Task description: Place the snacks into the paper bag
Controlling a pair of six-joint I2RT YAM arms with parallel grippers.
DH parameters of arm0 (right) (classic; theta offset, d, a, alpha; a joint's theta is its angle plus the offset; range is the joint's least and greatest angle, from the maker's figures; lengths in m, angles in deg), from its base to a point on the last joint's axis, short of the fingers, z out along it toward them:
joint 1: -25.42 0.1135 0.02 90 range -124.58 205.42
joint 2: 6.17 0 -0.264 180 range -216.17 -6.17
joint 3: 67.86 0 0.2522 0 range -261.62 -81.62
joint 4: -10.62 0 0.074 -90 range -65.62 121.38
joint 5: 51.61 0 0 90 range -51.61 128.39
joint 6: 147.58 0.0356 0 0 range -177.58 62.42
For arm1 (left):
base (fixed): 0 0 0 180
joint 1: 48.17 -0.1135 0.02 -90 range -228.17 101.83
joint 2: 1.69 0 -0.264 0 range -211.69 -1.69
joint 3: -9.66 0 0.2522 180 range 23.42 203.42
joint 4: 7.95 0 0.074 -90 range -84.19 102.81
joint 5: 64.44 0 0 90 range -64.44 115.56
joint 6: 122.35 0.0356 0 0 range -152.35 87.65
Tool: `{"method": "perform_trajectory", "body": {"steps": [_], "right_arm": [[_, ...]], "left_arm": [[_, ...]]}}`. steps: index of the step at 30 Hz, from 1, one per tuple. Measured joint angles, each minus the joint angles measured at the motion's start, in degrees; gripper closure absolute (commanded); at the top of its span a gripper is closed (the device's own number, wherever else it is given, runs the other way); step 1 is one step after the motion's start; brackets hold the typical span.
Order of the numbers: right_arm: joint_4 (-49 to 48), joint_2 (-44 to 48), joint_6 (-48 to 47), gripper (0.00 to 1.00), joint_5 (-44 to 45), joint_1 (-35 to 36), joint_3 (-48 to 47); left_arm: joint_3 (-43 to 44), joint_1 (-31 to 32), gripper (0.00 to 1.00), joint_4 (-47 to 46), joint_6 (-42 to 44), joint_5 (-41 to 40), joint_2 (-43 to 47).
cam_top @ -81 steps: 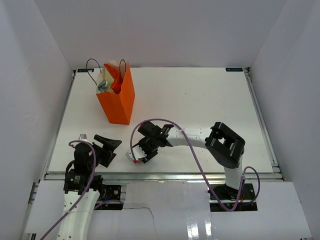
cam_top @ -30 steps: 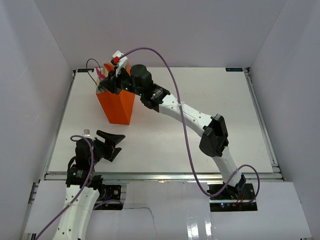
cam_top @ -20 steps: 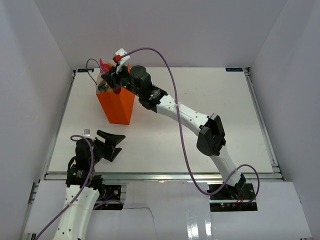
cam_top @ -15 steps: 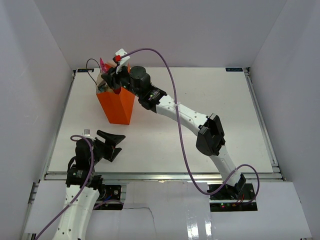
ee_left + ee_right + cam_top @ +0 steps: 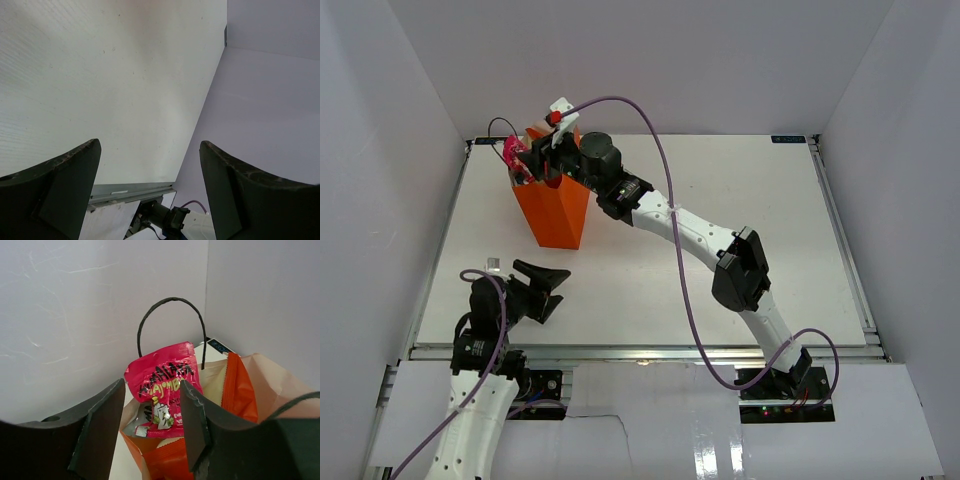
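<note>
Right tool (image 5: 152,387): held over the mouth of the paper bag (image 5: 558,212), fingers spread apart and nothing clamped between them.
Pink candy (image 5: 160,370): free of the tool, standing on end in the bag's mouth at its far-left side, its top edge above the rim.
Under the candy: a silvery wrapper (image 5: 134,428) is partly visible.
Chip bag (image 5: 236,385): its red-orange edge stands upright inside the bag, right of the pink candy.
Cord handle (image 5: 170,300): arches up behind the pink candy.
Paper bag: upright at the far left of the bench (image 5: 720,220).
Left tool (image 5: 149,145): fingers wide apart, empty, at the near-left of the bench, well apart from the bag.
</note>
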Motion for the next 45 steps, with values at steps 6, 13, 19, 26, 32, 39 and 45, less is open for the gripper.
{"method": "perform_trajectory", "body": {"steps": [6,13,19,26,32,39,45], "right_arm": [[0.66,0.70,-0.74,0.38,-6.56,0.00,0.04],[11.56,16.06,-7.04,0.10,-20.55,-2.67,11.89],[21.90,38.23,-14.99,0.10,-29.73,-17.64,32.98],[37.68,51.52,-23.34,0.10,-28.55,-42.88,51.71],[43.52,64.32,-24.92,0.10,-14.58,-48.76,67.08],[42.75,77.72,-23.58,0.10,-4.57,-48.48,75.12],[41.90,78.07,-19.91,0.10,-1.18,-48.46,75.01]], "left_arm": [[1.40,0.00,0.08,0.24,1.44,0.00,-0.35],[6.93,-0.02,0.02,0.11,11.32,0.70,-3.21],[11.28,0.00,0.02,-2.21,22.05,2.12,-4.37],[15.85,0.00,0.02,-6.88,31.43,1.42,-3.04],[16.85,-0.02,0.02,-7.93,36.54,-0.22,-2.49],[19.06,-0.02,0.02,-6.69,39.65,-1.11,-3.52],[20.79,-0.02,0.02,-5.70,40.61,-1.51,-3.91]]}}
